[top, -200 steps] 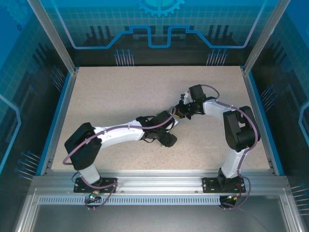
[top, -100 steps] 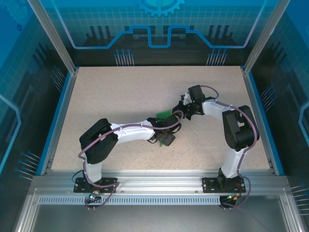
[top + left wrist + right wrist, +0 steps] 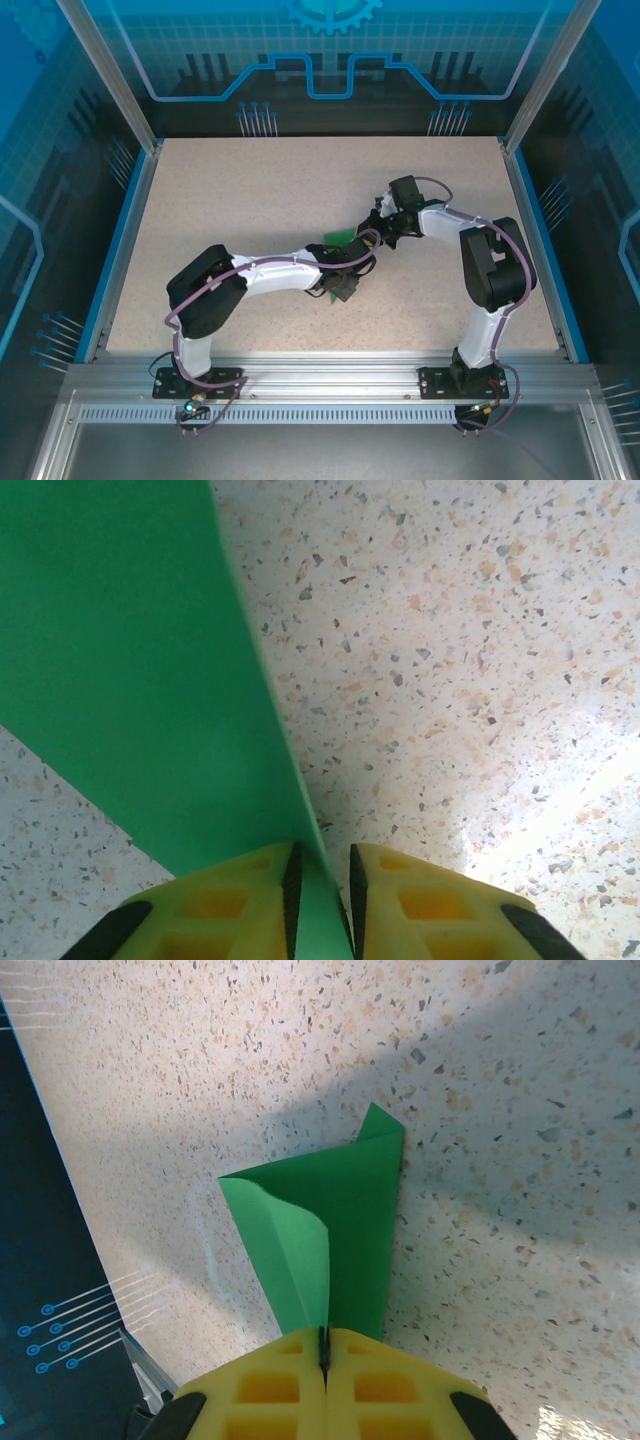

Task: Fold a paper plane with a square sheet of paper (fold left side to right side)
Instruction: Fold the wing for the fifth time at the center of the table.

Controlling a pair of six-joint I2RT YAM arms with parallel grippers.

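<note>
Left wrist view: the left pincer (image 3: 322, 868) has its two yellow fingers drawn nearly together. The edge of the green sheet of paper (image 3: 130, 660) lies in the narrow gap between the pads. Ahead of the fingertips the sheet widens out to the left. Bare speckled table (image 3: 480, 680) lies ahead and to the right of the pincer.

Right wrist view: the right pincer (image 3: 323, 1340) is fully closed, with its fingers touching, and grips the near end of the sheet. Beyond its fingertips the sheet spreads into a wedge. One flap is curled over on the left, and a pointed corner forms the far end.

Top external view: both pincers meet at mid-table, tips just beside each other, with the sheet showing green between them.
</note>
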